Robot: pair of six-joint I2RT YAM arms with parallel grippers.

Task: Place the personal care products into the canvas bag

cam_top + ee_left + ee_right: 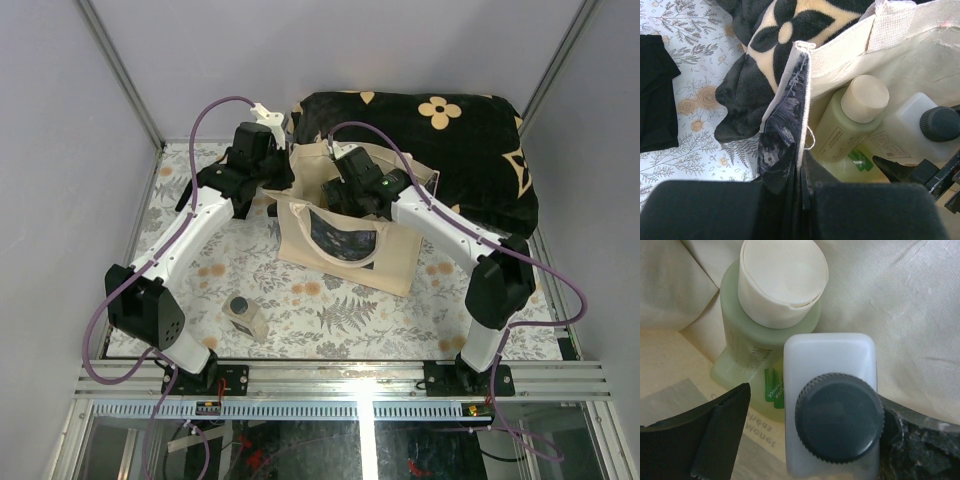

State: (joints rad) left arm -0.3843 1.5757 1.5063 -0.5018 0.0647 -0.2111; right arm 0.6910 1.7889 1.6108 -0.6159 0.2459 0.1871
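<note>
Standing open on the table (300, 290), the bag (345, 250) holds a white bottle (830, 355) and a green bottle (740, 335) upright, side by side. The right gripper (815, 410) reaches down into the bag, jaws spread either side of the white bottle, one pad clear of it. The left gripper (802, 187) is clenched on the bag's rim; its wrist view shows the cushion (765, 55) pressed against that rim. Only the top view shows the squat bottle (245, 318), out on the table near the left arm's base.
</note>
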